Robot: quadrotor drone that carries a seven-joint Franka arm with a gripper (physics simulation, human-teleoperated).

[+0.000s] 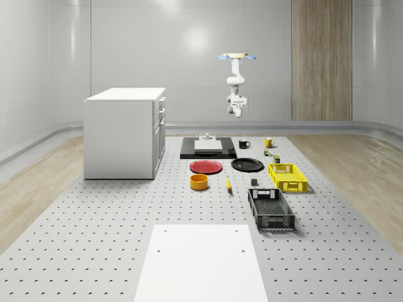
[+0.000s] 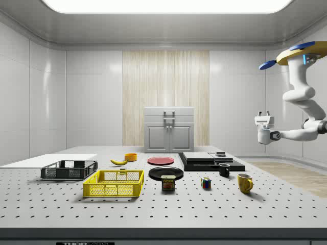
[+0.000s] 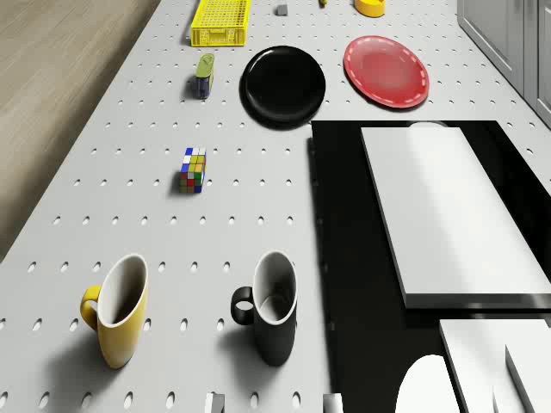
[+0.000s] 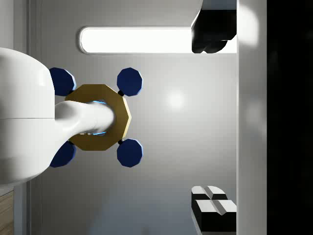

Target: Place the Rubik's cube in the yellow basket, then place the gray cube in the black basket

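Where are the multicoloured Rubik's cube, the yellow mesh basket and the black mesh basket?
multicoloured Rubik's cube [image 3: 193, 170], drone view, its top face.
yellow mesh basket [image 1: 278, 178], whole-scene view, its near-left wall.
black mesh basket [image 1: 256, 205], whole-scene view, its left wall.

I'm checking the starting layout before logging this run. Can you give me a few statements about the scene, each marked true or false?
1. The multicoloured Rubik's cube lies on the perforated table, outside any basket. True.
2. The yellow plastic basket holds the Rubik's cube. False: the cube sits on the table.
3. The drone hovers high above the table's far end. True.
4. The tool is clamped on the yellow mug. False: it hangs in the air, well above the mug.
5. The red plate lies beside the black plate. True.
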